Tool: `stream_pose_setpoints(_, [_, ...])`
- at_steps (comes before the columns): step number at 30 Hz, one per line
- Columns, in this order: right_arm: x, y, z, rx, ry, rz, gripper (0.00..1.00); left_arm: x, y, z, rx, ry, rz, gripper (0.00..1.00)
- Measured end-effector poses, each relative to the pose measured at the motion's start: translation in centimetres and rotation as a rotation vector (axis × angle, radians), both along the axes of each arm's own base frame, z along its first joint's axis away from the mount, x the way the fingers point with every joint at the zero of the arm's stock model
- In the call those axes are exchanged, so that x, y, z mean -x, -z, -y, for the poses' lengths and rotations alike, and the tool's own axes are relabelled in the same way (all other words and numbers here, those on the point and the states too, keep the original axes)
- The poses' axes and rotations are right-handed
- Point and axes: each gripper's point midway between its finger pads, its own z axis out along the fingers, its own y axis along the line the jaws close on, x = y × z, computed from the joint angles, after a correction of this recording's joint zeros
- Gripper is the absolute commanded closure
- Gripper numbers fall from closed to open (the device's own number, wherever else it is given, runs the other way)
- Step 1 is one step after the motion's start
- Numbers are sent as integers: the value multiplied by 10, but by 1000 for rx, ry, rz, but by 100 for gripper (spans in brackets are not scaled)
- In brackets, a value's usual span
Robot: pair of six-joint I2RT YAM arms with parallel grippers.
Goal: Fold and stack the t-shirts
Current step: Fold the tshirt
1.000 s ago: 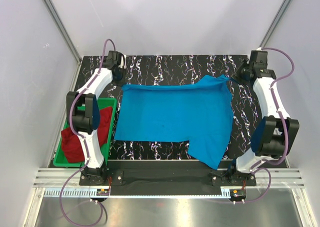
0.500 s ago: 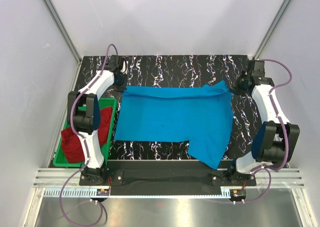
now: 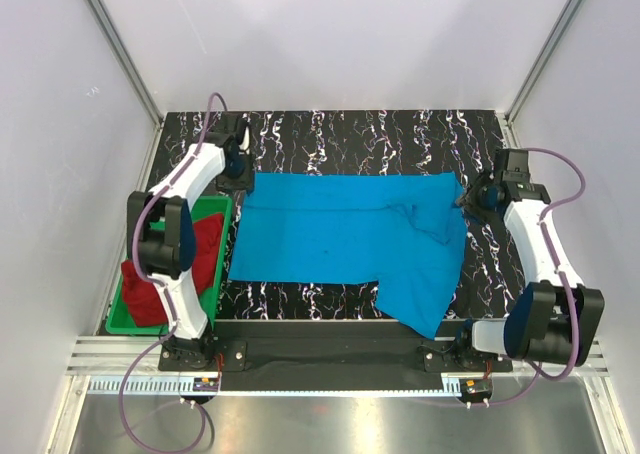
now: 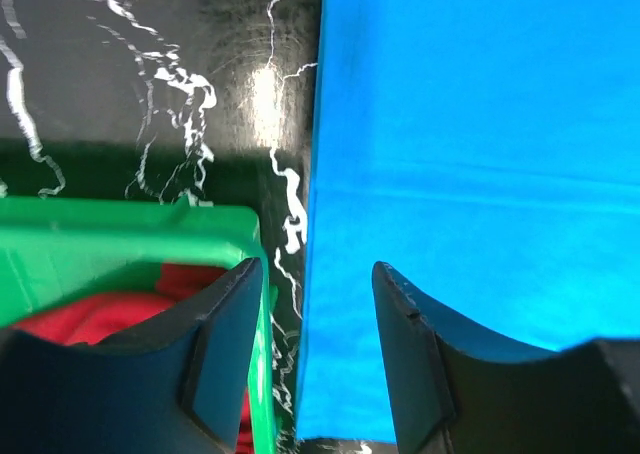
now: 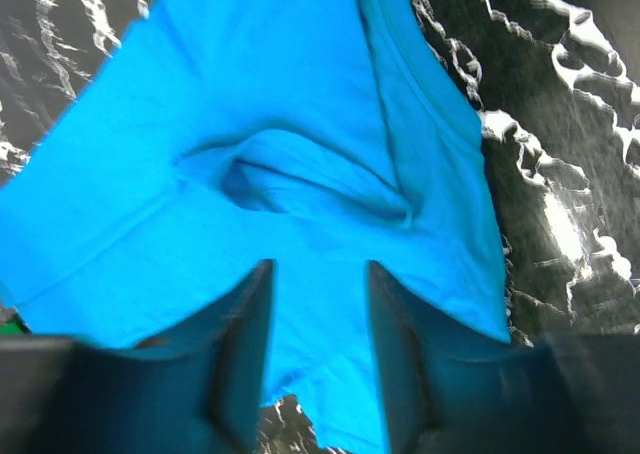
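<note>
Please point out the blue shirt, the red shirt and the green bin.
blue shirt (image 3: 330, 234): top view, flat middle of the cloth.
red shirt (image 3: 140, 294): top view, bunched part at its near end.
green bin (image 4: 120, 229): left wrist view, its rim.

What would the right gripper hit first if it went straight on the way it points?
The blue t-shirt. The right gripper points down at it, jaws apart, with blue cloth and a patch of the black marbled table showing between them, beside a rumpled fold. How far above the cloth it hangs is unclear.
</note>
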Motion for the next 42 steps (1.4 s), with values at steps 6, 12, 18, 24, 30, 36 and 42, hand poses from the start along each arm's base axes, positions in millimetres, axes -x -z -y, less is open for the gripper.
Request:
stream_pose_setpoints(6, [-34, -9, 7, 31, -14, 52, 43, -17, -42, 21, 114, 2, 92, 62])
stream_pose_setpoints(12, [-96, 17, 14, 22, -28, 35, 61, -38, -19, 51, 221, 51, 46, 63])
stream_pose_setpoints(18, [-125, 44, 15, 15, -51, 3, 55, -30, 12, 62, 263, 57, -47, 65])
stream_pose_setpoints(24, [-155, 60, 24, 50, -97, -7, 50, -29, 17, 66, 281, 51, -64, 65])
stream_pose_setpoints(30, [-174, 67, 33, 85, -137, 2, 50, -29, 33, 67, 285, 43, -95, 65])
stream_pose_setpoints(36, [-194, 77, 37, 106, -168, 7, 49, -27, 45, 67, 283, 33, -124, 65])
stream_pose_setpoints(42, [-200, 93, 39, 111, -187, -19, 49, -32, 45, 68, 283, 33, -117, 65])
